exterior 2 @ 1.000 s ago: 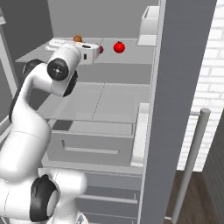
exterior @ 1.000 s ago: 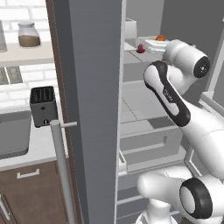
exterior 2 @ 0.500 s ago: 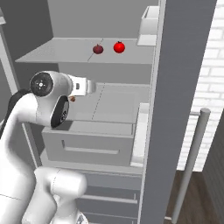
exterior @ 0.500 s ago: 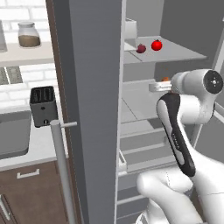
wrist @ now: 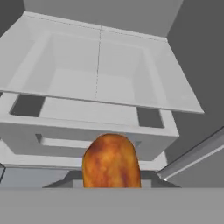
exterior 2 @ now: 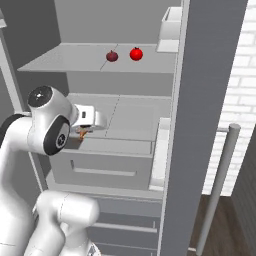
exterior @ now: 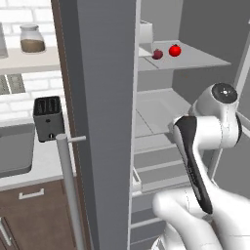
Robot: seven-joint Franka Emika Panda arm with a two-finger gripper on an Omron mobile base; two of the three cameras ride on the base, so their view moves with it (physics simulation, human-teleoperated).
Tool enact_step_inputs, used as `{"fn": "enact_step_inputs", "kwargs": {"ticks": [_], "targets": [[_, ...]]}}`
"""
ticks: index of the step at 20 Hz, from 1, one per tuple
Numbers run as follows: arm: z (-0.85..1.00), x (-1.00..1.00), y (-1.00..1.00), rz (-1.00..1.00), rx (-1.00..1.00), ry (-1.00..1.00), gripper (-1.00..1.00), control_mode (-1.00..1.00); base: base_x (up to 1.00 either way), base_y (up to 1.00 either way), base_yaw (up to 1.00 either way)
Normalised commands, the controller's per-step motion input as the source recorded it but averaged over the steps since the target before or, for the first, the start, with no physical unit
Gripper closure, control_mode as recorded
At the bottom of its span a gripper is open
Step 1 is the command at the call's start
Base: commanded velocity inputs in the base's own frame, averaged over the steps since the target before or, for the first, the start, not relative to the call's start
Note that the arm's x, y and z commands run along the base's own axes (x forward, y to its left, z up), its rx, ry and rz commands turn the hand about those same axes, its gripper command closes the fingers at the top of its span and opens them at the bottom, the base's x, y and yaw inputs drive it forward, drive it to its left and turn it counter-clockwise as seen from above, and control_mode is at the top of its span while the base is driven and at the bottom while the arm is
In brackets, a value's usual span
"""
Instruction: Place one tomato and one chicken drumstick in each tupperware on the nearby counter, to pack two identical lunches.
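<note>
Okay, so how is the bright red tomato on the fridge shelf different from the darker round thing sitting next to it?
The tomato is bright glossy red, while the darker fruit beside it is a dull maroon. The tomato looks a little bigger than the darker fruit. In the right base view the tomato sits nearer the open door side, the darker fruit further in. Both are round, stand apart from each other, and rest on the same upper fridge shelf.

1. Evenly lit throughout by flat, diffuse, sourceless rendered light; no glare.
2. Soft shading only under the fridge shelf (exterior 2: 65,62) and inside the drawers (wrist: 96,74).
3. Slightly soft throughout in both base views, without edge distortion.
4. Slightly soft on the close drumstick (wrist: 111,162) in the hand view.
</note>
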Motion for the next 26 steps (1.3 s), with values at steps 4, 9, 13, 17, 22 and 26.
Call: {"fn": "enact_step_inputs", "kwargs": {"ticks": [4, 9, 13, 17, 22, 26], "targets": [[-0.16, -0.25, -0.12, 0.05, 0.00, 0.01, 1.00, 1.00, -0.75, -0.38, 0.24], [0.00, 0.00, 0.00, 0.00, 0.00, 0.00, 1.00, 1.00, -0.97, -0.30, 0.59], [0.00, 0.00, 0.00, 0.00, 0.00, 0.00, 1.00, 1.00, -0.42, 0.06, 0.85], [0.00, 0.00, 0.00, 0.00, 0.00, 0.00, 1.00, 1.00, -0.24, 0.41, 0.88], [0.00, 0.00, 0.00, 0.00, 0.00, 0.00, 1.00, 1.00, -0.33, 0.76, 0.79], [0.00, 0.00, 0.00, 0.00, 0.00, 0.00, 1.00, 1.00, 0.61, 0.61, 0.38]]}}
